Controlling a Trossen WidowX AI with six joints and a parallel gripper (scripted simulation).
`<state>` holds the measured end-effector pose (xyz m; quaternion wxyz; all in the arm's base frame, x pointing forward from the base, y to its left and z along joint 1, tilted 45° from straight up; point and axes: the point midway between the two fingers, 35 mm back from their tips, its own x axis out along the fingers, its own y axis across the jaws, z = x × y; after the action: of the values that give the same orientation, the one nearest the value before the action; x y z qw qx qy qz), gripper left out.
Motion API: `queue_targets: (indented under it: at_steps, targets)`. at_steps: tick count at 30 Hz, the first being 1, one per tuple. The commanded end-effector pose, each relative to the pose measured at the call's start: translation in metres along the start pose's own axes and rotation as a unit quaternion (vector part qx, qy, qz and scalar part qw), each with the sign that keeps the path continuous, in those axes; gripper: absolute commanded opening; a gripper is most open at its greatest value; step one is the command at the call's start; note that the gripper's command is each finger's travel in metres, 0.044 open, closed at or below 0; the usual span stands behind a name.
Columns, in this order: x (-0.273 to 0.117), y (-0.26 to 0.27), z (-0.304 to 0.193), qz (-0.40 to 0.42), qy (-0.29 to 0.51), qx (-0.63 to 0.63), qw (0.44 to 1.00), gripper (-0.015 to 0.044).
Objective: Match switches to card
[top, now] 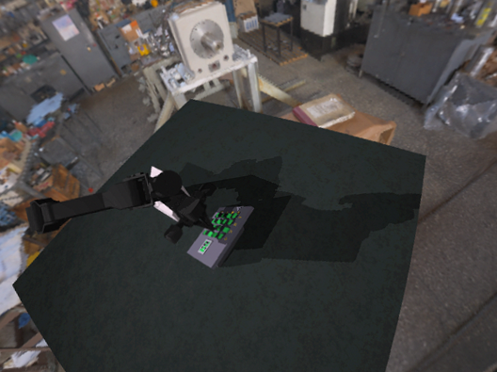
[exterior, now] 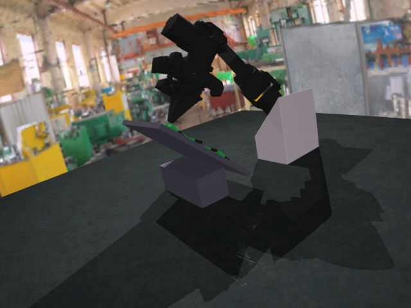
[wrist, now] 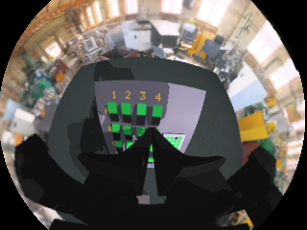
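1. Switches (wrist: 134, 122), set in a numbered grid on a tilted grey panel (top: 241, 228); panel raised on a block (exterior: 196, 182) directly under the fingertips.
2. Gripper (wrist: 153, 149): closed completely, nothing held, tips pressed together into one pointed probe.
3. Tip position: just above the panel face, over the far part of the grid, slightly left of the card (wrist: 172, 141); contact with a rocker not resolvable in any view.
4. Far row, ahead of the tips: green halves visible under numerals 1 to 4. Nearer rows: mostly hidden behind the closed fingers.
5. Card, just right of the tips: white face with small green squares visible.
6. Progress, as a judgement: mid-task, probably lining up on or pressing a rocker in a far row. Count of switches already matching the card: not determinable.
7. Remaining: any outstanding flips, then the lift clear of the panel and the hold; neither yet done, given the low tip position.
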<state>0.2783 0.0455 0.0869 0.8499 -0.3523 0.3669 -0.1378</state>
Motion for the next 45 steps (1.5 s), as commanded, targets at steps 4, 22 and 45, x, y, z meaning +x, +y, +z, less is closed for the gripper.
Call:
queue_targets:
  at_steps: [4,22,45]
  targets:
    - [-0.045,-0.004,0.003,-0.005,0.000,0.003,1.000,0.0000]
    - [-0.044,-0.004,-0.077,-0.005,0.001,0.002,1.000,0.0000]
    - [0.003,-0.006,-0.078,-0.007,-0.014,0.002,1.000,0.0000]
